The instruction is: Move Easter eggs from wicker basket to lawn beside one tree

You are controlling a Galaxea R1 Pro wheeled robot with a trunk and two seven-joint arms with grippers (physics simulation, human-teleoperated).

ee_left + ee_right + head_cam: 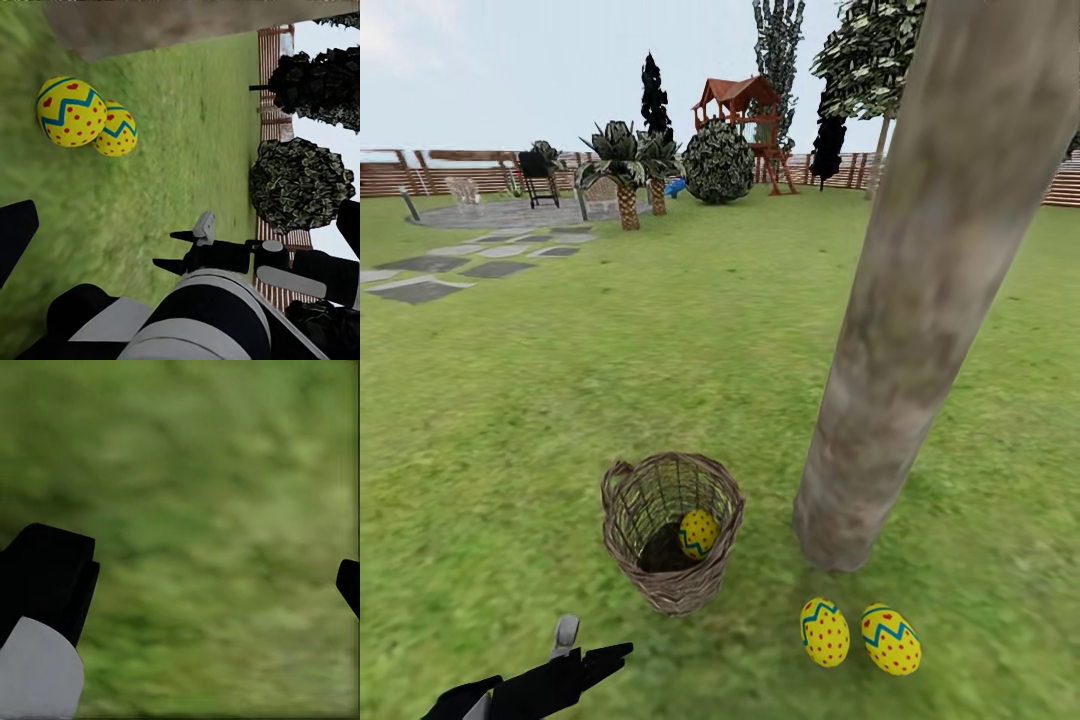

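Grass spreads wide around you: the lawn [560, 400] runs back to a brown slatted fence [420, 172], grey paving slabs [430, 268] at far left, short palms [625, 165] and a wooden play tower [745, 110] beyond. Near you on the right rises the thick mottled tree [920, 290]. Just left of its base stands the wicker basket [672, 585], upright, with one Easter egg [698, 533] inside it. Two more Easter eggs [825, 632] [891, 639] lie side by side on the grass just in front of the trunk; your left wrist view catches both [70, 111] [118, 130]. Your left gripper [585, 645] hangs low, near and left of the basket, holding nothing; whether its jaws are apart you cannot tell. Your right gripper [202, 585] has its fingers [49, 574] spread wide over blurred grass, empty.
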